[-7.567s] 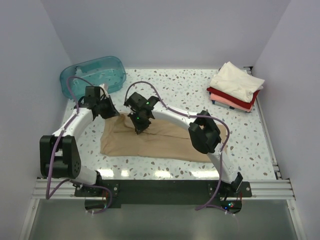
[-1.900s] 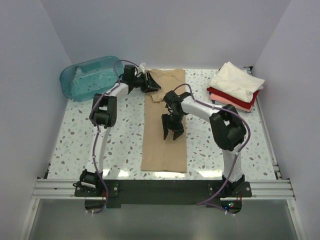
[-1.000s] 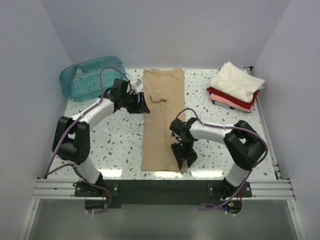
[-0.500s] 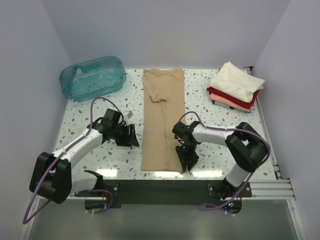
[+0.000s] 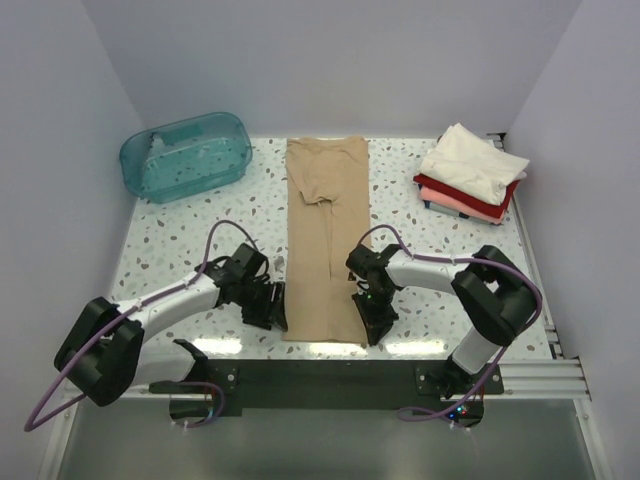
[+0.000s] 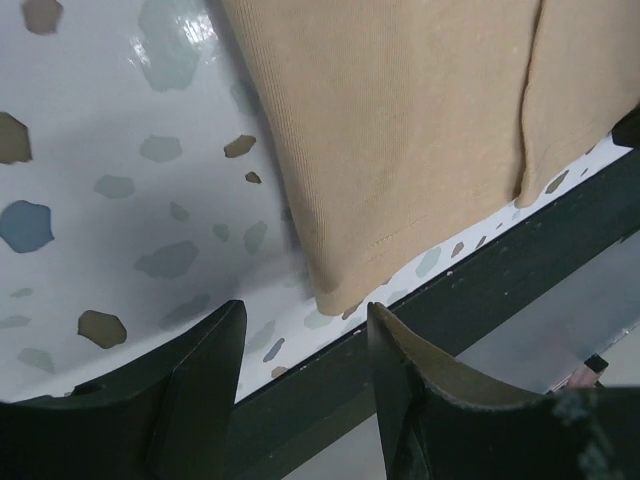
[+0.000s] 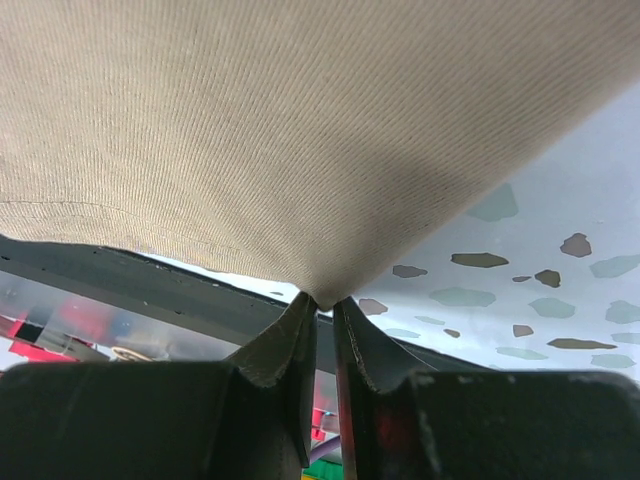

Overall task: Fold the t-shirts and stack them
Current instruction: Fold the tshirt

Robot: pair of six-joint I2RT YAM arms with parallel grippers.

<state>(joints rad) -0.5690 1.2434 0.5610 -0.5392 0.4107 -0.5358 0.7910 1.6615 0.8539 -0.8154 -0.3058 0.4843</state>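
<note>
Tan cotton, the shirt [image 5: 327, 240] lies as a long narrow strip down the middle of the table [image 5: 200, 240], its collar end at the far edge and its hem at the near edge, well apart from the stack [image 5: 470, 175] of cream, red and pink shirts in the far right corner. We judge that the lengthwise folds are done and that the next step is to bring the hem up over the body, which is why both arms sit low at the two near corners. The right gripper [image 7: 325, 305] has the near right corner of the hem pinched between jaws that are almost together, only the thickness of the cloth parting them, and the fabric fans away from that point. The left gripper [image 5: 277, 308] stands roughly half open just off the near left corner; in its wrist view the corner lies flat on the table between its fingers [image 6: 205, 390], apart from both, so it holds nothing. We think it needs to slide under that corner and close before any lift, since raising one side alone would skew the strip. The teal tub [image 5: 186, 155] sits in the far left corner, clear of the work.
</note>
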